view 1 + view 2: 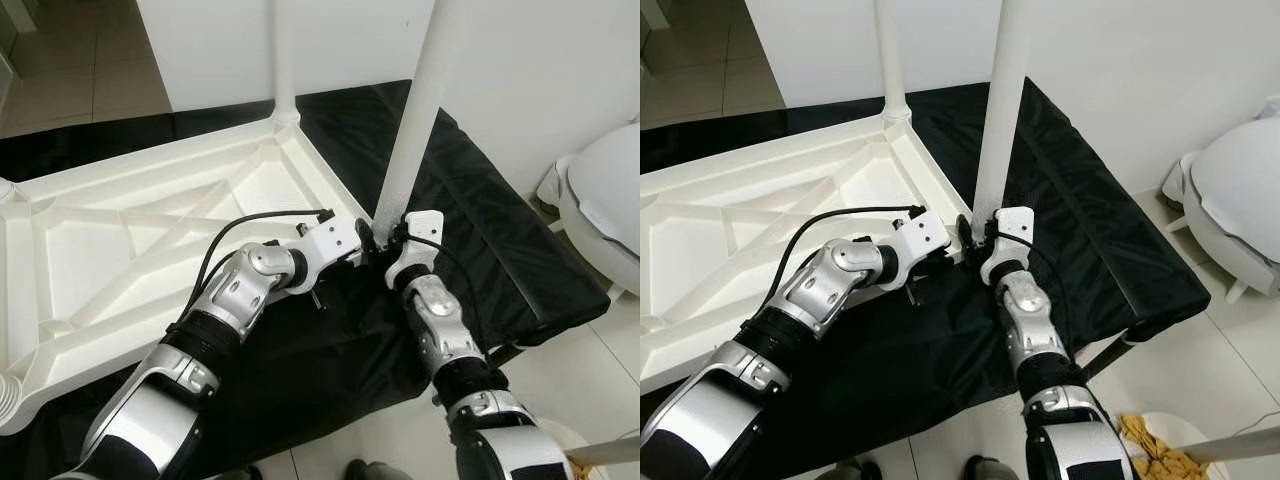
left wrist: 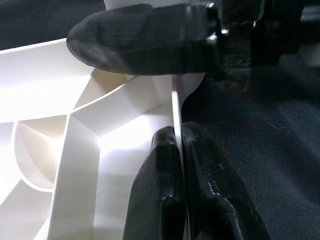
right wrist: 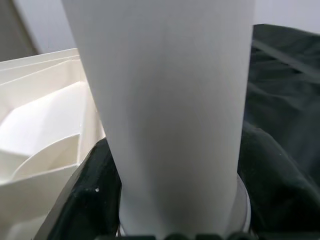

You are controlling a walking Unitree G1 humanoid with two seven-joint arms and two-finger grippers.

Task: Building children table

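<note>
Table top: the white plastic table top (image 1: 130, 250) lies upside down on a black cloth (image 1: 480, 250), ribs facing up, reaching from the near left to the far middle.
Legs: one white leg (image 1: 283, 55) stands in the far corner; a second leg (image 1: 420, 110) stands upright at the right corner.
Left gripper: the left gripper (image 2: 179, 150) has its fingers pressed together on the thin edge wall of the table top, beside that right corner.
Right gripper: the right gripper (image 1: 388, 243) is closed around the base of the second leg, near its socket.
Handling: the plastic looks light, stiff and smooth, so likely slippery; gripping the leg low and the rim at a rib seems soundest.
Nearby: a white round object (image 1: 605, 195) stands on the floor to the right.
</note>
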